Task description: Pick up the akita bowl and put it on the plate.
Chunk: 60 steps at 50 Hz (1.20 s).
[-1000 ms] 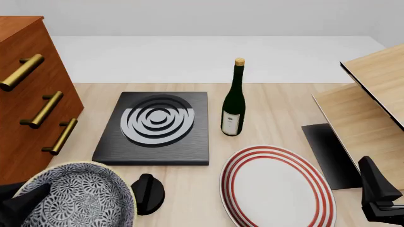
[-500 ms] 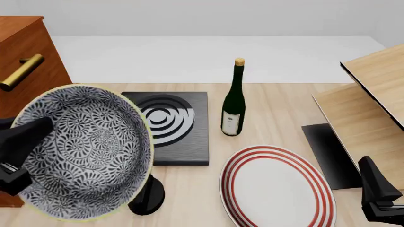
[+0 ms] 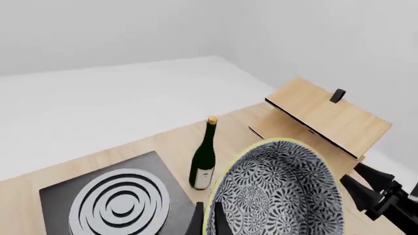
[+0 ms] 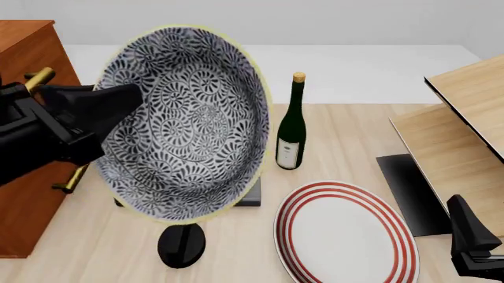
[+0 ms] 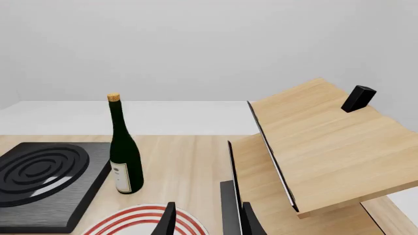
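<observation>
The left tool [image 4: 118, 127] grips the akita bowl [image 4: 185, 121] by its rim, tilted above the tabletop [image 4: 346, 135]. The right tool [image 5: 205, 220] is released, holding nothing.

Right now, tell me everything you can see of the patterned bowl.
The round bowl with the dense black-and-white floral pattern and thin pale yellow rim is off the table, tipped on edge with its inside facing the front camera. The left tool grips its rim. It hangs above the black stove, left of the red-ringed white plate.
</observation>
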Each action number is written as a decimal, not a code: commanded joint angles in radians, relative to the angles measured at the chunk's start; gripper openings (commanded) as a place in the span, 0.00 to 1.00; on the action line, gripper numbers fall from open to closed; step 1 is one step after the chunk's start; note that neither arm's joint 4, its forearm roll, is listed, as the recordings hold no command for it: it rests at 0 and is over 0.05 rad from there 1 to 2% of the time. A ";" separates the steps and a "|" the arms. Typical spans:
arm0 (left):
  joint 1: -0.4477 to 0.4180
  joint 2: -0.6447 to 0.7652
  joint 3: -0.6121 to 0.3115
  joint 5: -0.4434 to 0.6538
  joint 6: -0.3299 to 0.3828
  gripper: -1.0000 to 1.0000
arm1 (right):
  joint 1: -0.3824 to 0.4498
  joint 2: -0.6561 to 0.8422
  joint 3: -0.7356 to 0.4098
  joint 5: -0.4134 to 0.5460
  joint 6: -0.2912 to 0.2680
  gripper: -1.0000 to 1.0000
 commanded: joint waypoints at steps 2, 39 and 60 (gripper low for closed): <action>-0.122 0.082 -0.059 -0.073 -0.061 0.00 | 0.000 0.000 0.000 0.000 0.000 1.00; -0.288 0.253 0.046 -0.250 -0.334 0.00 | 0.000 0.000 0.000 0.000 0.000 1.00; -0.379 0.424 -0.090 -0.080 -0.226 0.00 | 0.000 0.000 0.000 0.000 0.000 1.00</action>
